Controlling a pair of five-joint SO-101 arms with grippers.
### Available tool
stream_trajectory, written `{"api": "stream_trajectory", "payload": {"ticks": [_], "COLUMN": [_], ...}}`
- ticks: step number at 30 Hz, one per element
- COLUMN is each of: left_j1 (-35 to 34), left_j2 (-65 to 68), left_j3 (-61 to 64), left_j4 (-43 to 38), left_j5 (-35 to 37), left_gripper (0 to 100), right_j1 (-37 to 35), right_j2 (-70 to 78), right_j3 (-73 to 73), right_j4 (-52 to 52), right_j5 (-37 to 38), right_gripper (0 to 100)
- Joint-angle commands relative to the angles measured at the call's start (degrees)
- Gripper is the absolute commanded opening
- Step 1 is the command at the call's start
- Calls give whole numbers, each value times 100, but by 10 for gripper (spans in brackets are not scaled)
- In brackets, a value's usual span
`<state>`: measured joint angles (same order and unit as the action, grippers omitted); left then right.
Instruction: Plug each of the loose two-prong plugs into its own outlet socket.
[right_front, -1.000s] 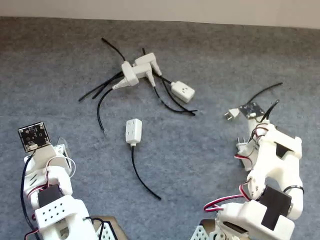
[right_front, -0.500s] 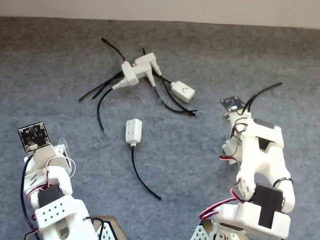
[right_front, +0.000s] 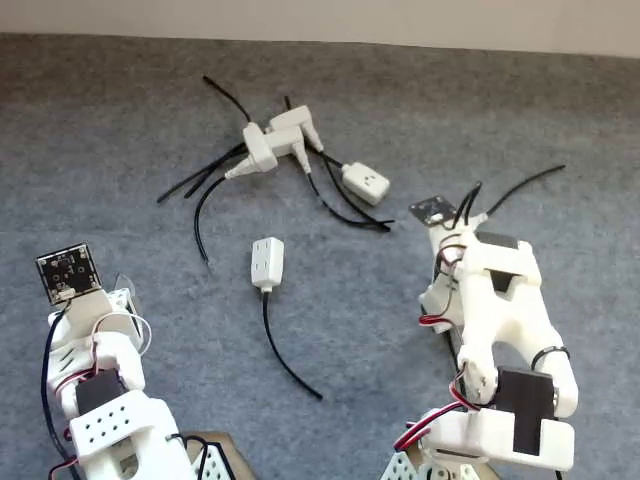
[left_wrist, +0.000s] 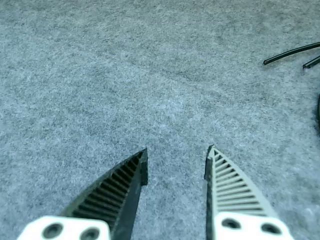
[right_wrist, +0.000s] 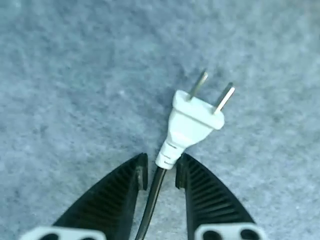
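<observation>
Everything lies on the grey mat (right_front: 120, 120). My left gripper (left_wrist: 175, 165) hangs released over bare mat at the near left corner, out of the way. My right gripper (right_wrist: 161, 172), toward the right edge, is clenched on the neck of the two-prong plug (right_wrist: 192, 120). I judge this leaves its prongs free for the outlet socket (right_front: 267, 260) at mid-mat.
</observation>
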<state>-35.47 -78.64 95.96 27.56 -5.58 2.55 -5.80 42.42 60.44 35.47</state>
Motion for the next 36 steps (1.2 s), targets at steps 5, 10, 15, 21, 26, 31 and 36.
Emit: {"api": "stream_trajectory", "payload": {"ticks": [5,10,15,21,26,31,36], "left_j1": [119,119,119,119,119,119,119], "left_j2": [-75,-75,-75,-75,-75,-75,-75], "left_j3": [-92,-92,-92,-92,-92,-92,-92], "left_j4": [-70,-70,-70,-70,-70,-70,-70], "left_j5": [-9,-9,-9,-9,-9,-9,-9], "left_gripper": [200,200,200,200,200,200,200], "right_j1": [-400,-576,-418,207,708,1130,1358], "right_j2": [-251,-242,-233,-215,-180,-180,-180], "right_j3": [-418,-435,-409,-409,-198,-48,-48], "right_j4": [57,66,31,-224,-716,-1182,-1244], "right_j5": [-484,-484,-457,9,360,369,967], "right_gripper": [102,102,102,102,102,102,102]}}
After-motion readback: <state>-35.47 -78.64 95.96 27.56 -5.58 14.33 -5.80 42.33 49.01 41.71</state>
